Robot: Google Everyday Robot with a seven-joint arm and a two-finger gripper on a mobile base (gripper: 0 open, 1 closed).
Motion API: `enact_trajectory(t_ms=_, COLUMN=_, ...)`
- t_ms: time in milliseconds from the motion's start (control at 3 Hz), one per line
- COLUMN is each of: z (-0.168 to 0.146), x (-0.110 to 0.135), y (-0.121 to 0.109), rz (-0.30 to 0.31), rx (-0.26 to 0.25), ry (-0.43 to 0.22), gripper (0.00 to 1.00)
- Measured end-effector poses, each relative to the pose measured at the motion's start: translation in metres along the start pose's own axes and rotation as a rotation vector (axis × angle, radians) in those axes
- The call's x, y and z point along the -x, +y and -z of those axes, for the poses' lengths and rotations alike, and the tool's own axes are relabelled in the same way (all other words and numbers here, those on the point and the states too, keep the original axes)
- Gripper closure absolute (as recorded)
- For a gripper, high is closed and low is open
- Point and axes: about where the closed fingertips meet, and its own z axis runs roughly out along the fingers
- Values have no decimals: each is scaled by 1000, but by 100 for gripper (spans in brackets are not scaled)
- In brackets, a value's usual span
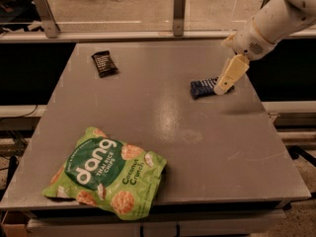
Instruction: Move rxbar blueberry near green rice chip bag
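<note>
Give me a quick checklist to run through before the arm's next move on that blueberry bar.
1. Tool at the target: ok. The tool is at the right end of the rxbar blueberry, on the right side of the table.
2. Right bar chosen: ok. It is the navy one. The black bar lies at the back left, well apart.
3. Grasp secured: cannot tell.
4. Destination in view: ok. The green rice chip bag lies flat at the front left.
5. Path from bar to bag: ok. Only bare table surface lies between them.
6. Bar near bag: not ok. The two lie far apart.
</note>
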Motion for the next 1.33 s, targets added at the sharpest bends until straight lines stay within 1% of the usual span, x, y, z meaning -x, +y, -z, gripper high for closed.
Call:
enact_trajectory(t_ms=333, z=-38, x=-13, y=-13, rz=-28, rx=44, ry=-19, gripper=2)
enact_trajectory(t_ms=667, z=-55, x=-19, y=-14, rz=-25, rx=61, ry=-27, gripper=7)
enact_trajectory(t_ms=1000, z=-65, x=-22, y=-13, rz=-30, rx=76, ry=-35, gripper=23)
enact_trajectory(t_ms=1333, z=-66, x=-22, y=-13, rz=-39, rx=83, ry=-40, gripper=46)
